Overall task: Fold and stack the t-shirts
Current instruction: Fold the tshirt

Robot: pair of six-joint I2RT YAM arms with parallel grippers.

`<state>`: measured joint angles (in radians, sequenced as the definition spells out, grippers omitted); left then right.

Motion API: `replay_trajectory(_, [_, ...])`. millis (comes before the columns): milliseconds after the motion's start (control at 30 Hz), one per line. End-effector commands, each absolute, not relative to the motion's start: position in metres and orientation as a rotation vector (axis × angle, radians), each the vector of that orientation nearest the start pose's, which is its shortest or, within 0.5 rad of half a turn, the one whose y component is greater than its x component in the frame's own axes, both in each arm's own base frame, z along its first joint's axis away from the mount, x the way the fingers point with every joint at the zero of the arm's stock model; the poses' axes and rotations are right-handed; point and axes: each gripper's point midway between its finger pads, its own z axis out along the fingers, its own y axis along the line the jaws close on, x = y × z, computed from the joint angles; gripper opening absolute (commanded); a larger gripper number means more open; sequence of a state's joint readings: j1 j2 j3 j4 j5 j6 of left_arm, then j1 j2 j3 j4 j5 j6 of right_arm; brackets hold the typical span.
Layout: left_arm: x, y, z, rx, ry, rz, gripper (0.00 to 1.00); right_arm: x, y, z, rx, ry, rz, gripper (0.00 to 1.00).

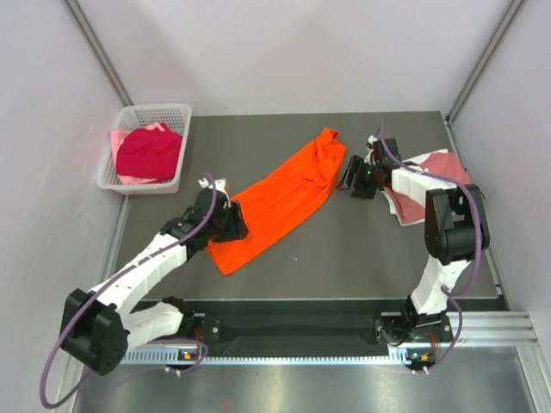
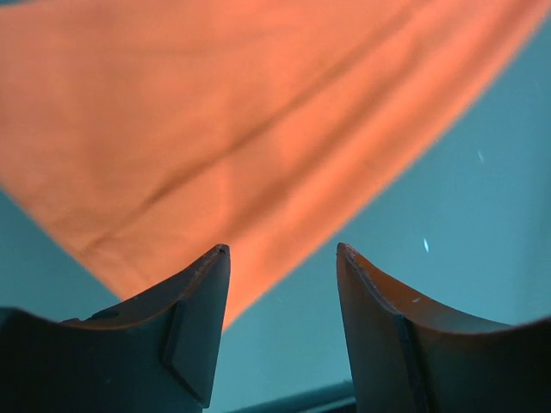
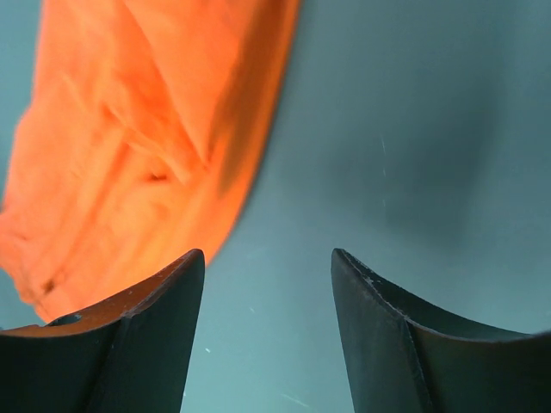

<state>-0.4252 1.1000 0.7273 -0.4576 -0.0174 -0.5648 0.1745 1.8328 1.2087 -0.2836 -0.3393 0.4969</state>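
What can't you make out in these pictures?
Top view: right arm covers part of the dusty rose and white folded shirts.
Top view: crimson shirt hides most pink cloth in the white plastic lattice basket.
Wrist views: bright orange shirt blurred, cut off by frame edges.

Grey table (image 1: 362, 249): orange shirt (image 1: 280, 198) mid, basket (image 1: 159, 109) far-left, rose shirt (image 1: 443, 163) rt.

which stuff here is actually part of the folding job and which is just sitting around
Part of the job: orange t-shirt, crimson shirt, pale pink shirt under it, dusty rose shirt by the right arm.

Just sitting there: white lattice basket holding the crimson and pink ones.
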Motion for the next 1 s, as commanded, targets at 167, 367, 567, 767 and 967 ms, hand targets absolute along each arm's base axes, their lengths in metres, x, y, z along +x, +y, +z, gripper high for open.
replay_trajectory(167, [0.234, -0.179, 0.107, 0.098, 2.471, -0.407, 0.54, 0.42, 0.166, 0.083, 0.168, 2.411, 0.799, 0.6])
replay_trajectory(367, [0.218, -0.191, 0.079, 0.217, 2.563, -0.301, 0.54, 0.431, 0.169, 0.076, 0.22, 2.403, 0.815, 0.61])
replay_trajectory(567, [0.212, -0.184, 0.052, 0.237, 2.654, -0.123, 0.52, 0.459, 0.171, 0.069, 0.302, 2.393, 0.802, 0.61])
replay_trajectory(767, [0.206, -0.18, 0.038, 0.271, 2.698, -0.012, 0.53, 0.488, 0.175, 0.054, 0.38, 2.403, 0.801, 0.61])
replay_trajectory(967, [0.202, -0.173, 0.019, 0.29, 2.753, 0.111, 0.48, 0.508, 0.172, 0.045, 0.411, 2.41, 0.743, 0.6])
